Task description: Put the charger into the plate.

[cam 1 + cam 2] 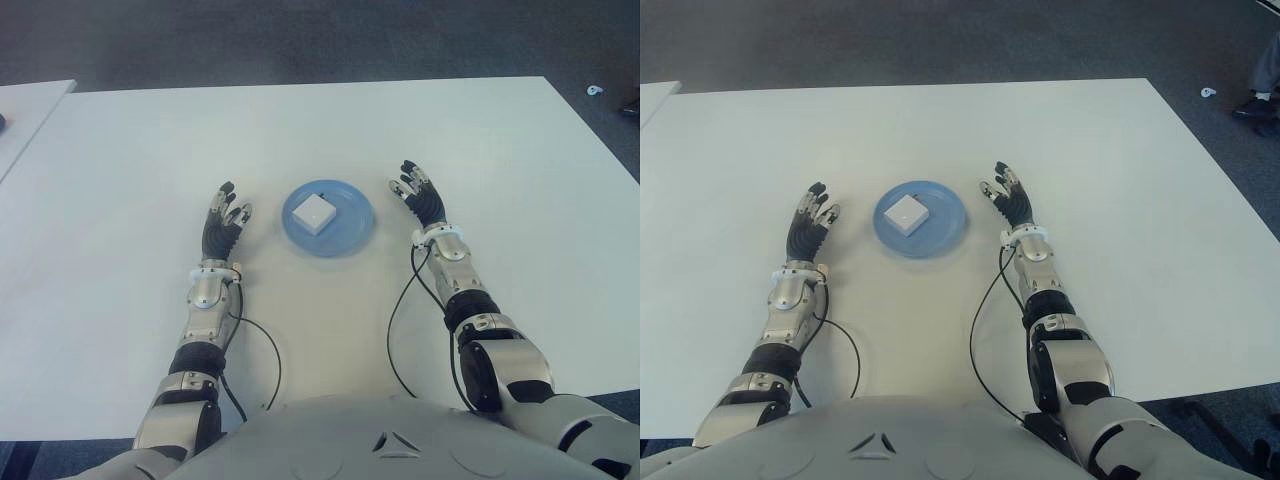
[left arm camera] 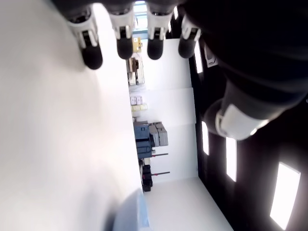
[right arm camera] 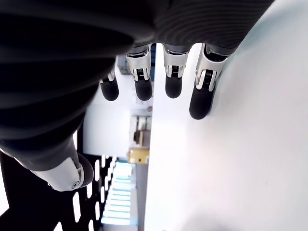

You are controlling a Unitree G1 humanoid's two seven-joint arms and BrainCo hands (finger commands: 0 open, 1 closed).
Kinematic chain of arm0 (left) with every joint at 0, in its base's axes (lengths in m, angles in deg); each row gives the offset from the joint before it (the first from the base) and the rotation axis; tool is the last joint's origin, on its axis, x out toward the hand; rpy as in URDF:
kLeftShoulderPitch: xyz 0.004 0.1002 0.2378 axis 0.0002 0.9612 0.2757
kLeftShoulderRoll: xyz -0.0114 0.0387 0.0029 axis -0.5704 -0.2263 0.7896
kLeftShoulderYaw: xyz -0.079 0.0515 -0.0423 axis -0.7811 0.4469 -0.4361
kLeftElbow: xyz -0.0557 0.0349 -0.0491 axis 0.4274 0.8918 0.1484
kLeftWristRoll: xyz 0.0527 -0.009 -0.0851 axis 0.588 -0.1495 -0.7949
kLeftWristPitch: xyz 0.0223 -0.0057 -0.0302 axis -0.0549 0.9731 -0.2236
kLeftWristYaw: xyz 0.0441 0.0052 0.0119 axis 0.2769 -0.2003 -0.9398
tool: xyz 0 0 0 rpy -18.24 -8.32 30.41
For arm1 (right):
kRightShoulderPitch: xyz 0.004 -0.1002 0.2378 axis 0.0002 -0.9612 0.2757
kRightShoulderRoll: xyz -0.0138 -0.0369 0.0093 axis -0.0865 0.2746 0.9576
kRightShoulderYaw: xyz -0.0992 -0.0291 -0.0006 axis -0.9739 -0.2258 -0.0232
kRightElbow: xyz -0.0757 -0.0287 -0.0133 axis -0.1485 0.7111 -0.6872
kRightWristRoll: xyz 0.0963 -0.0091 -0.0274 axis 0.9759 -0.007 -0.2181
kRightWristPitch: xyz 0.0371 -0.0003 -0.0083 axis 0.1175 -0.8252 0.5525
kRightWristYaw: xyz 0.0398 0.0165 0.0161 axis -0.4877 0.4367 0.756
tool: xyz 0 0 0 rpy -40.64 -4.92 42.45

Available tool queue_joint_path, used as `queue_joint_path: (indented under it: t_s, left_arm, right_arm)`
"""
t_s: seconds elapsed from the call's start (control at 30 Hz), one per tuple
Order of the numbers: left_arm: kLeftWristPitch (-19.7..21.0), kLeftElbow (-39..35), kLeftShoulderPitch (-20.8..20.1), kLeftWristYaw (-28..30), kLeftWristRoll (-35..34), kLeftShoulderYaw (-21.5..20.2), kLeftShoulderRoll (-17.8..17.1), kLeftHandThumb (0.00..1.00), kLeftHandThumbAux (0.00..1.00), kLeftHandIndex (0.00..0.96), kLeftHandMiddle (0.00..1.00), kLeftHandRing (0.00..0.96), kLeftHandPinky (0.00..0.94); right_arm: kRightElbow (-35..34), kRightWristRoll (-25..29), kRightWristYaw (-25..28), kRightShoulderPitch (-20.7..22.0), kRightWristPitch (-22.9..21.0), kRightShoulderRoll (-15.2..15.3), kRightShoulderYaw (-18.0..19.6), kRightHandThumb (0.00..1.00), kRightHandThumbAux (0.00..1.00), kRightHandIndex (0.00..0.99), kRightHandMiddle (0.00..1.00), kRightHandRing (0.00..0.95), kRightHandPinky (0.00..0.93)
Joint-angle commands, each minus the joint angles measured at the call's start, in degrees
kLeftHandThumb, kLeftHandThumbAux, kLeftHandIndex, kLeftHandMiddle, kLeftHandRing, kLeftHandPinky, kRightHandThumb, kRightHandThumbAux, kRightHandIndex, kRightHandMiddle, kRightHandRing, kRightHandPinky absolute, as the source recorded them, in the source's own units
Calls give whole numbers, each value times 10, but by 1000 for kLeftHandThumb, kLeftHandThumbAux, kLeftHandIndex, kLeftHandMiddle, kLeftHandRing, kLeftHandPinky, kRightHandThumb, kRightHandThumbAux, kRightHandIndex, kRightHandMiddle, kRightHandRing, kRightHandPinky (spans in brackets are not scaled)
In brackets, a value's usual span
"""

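A white square charger [image 1: 311,213] lies inside the blue plate [image 1: 352,232] at the middle of the white table. My left hand [image 1: 225,215] shows just left of the plate, fingers spread and holding nothing. My right hand [image 1: 415,190] shows just right of the plate, fingers also stretched out and empty. In the left wrist view the plate's rim [image 2: 134,214] shows at the bottom edge. The right wrist view shows straight fingertips [image 3: 200,107] over the table.
The white table [image 1: 120,150] spreads wide on all sides of the plate. A second white table edge [image 1: 25,105] shows at the far left. Dark floor lies beyond the far edge, with a small white object [image 1: 595,90] on it at the right.
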Motion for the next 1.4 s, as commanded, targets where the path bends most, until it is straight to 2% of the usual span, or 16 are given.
queue_joint_path:
  t_s: [0.03, 0.53, 0.97, 1.23, 1.4]
  left_arm:
    - [4, 33, 9, -4, -5, -9, -4, 0, 620, 0, 57, 48, 62]
    - [-40, 101, -1, 1, -8, -25, -21, 0, 612, 0, 56, 49, 56]
    - [-40, 139, -15, 11, -21, -36, -35, 0, 604, 0, 54, 49, 69]
    - [4, 196, -86, 55, -25, -29, -70, 3, 600, 2, 68, 57, 67]
    - [10, 206, -107, 74, -10, -11, -86, 0, 590, 0, 64, 52, 51]
  right_arm:
    - [9, -6, -12, -14, 3, -9, 0, 72, 659, 0, 0, 0, 0]
    - [-14, -3, -21, -35, 14, -12, 2, 53, 628, 0, 0, 0, 0]
    - [-26, -1, -26, -42, 12, -22, 4, 70, 627, 0, 0, 0, 0]
    - [-32, 4, -25, -47, 21, -29, 7, 77, 630, 0, 0, 0, 0]
    - [-34, 5, -26, -49, 25, -32, 9, 79, 630, 0, 0, 0, 0]
